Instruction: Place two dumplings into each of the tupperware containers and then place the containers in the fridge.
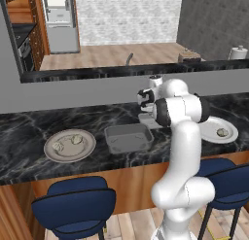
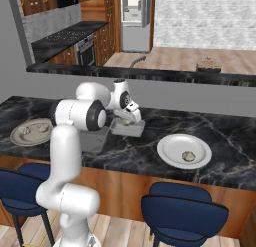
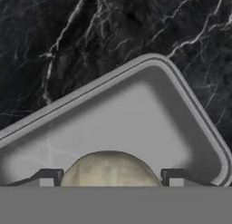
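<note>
Fingers [image 3: 45, 177] stand wide apart in the hand view, one on each side of a pale dumpling [image 3: 110, 169] that sits between them above the smaller, lighter container [image 3: 136, 114]; whether they touch it I cannot tell. That tray lies on the black marble bench [image 3: 90, 32], one rounded corner toward the top of the view and its long axis running slantwise.

Left to right in the left base view: a round beige plate [image 1: 53, 155] with two dumplings [image 1: 77, 139] on it, then the larger, darker container [image 1: 127, 138] with its long side along the bench edge, then the arm, and beyond it a white plate [image 1: 232, 132] carrying one dumpling [image 1: 222, 132]. The fridge [image 1: 59, 20] stands open at the far back.

From the right base view the smaller container [image 2: 131, 129] shows just beside the darker one [image 2: 95, 141], with the gripper [image 2: 126, 120] low over it; in the left base view the arm covers most of that tray. Blue stools [image 2: 182, 211] stand under the bench front.
</note>
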### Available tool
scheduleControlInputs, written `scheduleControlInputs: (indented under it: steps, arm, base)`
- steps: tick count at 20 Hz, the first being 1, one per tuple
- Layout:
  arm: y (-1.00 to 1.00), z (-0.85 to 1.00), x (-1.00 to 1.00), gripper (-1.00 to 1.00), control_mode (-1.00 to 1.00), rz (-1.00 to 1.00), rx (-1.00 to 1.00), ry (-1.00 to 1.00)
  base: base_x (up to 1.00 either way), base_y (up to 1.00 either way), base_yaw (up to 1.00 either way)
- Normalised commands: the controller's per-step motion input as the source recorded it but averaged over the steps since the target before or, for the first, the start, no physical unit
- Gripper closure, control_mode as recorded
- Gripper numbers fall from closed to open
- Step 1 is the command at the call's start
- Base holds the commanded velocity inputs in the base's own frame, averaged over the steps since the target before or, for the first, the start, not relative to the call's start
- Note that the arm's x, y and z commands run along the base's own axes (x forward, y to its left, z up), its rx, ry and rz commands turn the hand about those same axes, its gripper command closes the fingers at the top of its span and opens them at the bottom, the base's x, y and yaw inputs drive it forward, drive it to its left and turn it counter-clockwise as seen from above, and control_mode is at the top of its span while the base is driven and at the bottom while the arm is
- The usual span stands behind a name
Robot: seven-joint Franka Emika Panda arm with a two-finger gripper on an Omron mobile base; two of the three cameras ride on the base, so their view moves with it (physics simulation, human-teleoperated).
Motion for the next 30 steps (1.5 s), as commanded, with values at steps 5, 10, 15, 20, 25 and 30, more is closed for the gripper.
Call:
scheduleControlInputs:
  steps: [5, 10, 15, 20, 25, 30]
  arm:
    - [0.13, -0.4, 0.22, 1.0, -1.0, 0.0, 0.0, 0.04]
    - [0.08, -0.39, 0.32, 1.0, -1.0, 0.0, 0.0, 0.04]
    - [0.0, -0.16, 0.34, -1.0, -1.0, 0.0, 0.0, 0.02]
    - [0.0, 0.0, 0.0, -1.0, -1.0, 0.0, 0.0, 0.0]
    - [0.0, 0.0, -0.01, -1.0, -1.0, 0.0, 0.0, 0.0]
    - [-0.03, 0.27, -0.51, -1.0, -1.0, 0.05, 0.06, -0.09]
  base:
    - [0.0, 0.0, 0.0]
    - [0.0, 0.0, 0.0]
    - [0.0, 0.0, 0.0]
    - [0.0, 0.0, 0.0]
    - [0.0, 0.0, 0.0]
    - [0.0, 0.0, 0.0]
